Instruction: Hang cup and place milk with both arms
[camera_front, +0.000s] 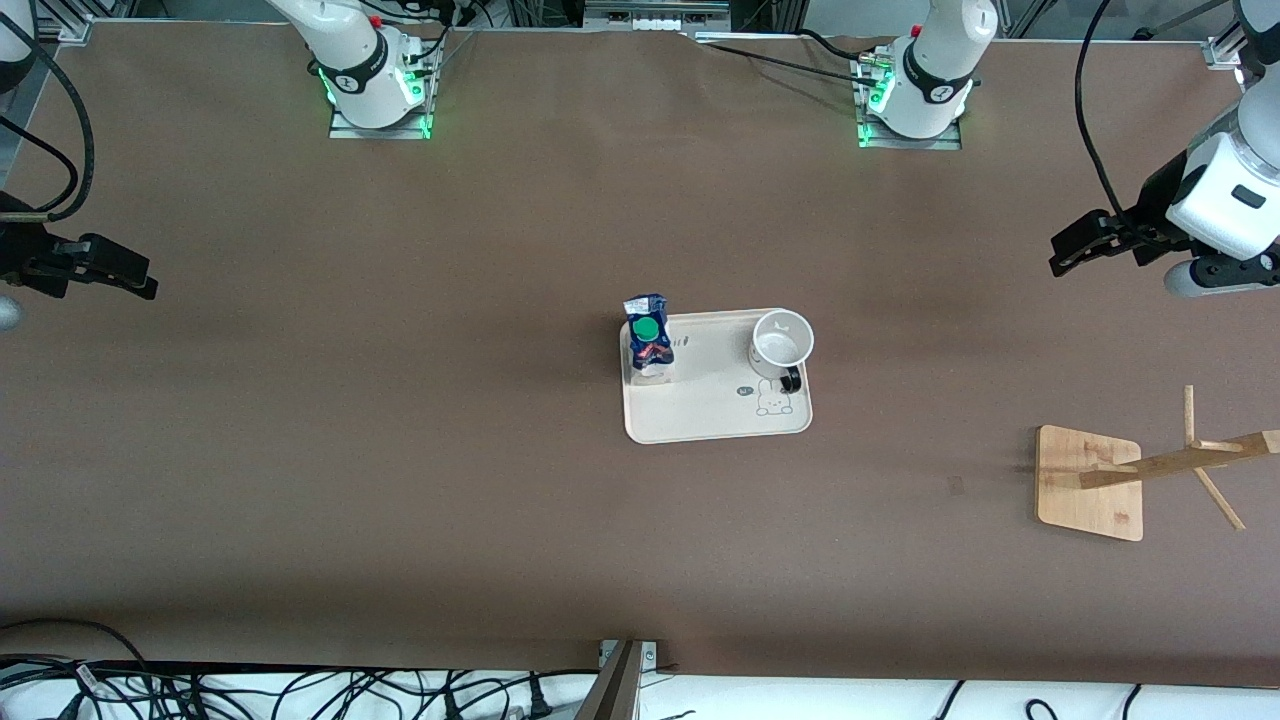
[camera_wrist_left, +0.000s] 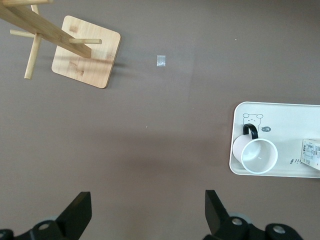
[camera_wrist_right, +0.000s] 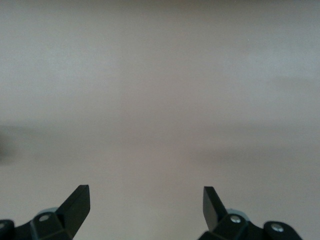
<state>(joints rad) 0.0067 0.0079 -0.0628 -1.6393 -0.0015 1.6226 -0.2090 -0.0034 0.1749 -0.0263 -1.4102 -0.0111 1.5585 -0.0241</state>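
Both grippers hang wide open over bare table, left gripper (camera_front: 1068, 250) and right gripper (camera_front: 135, 280).
My front view has milk (camera_front: 649, 338) and cup (camera_front: 781, 343) standing on the tray (camera_front: 715, 415); right wrist sees only table.

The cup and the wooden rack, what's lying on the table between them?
Only a small pale tag on brown table, shown in the left wrist view, between cup and rack.

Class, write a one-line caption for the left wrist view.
Open left gripper above bare table; cup on tray.
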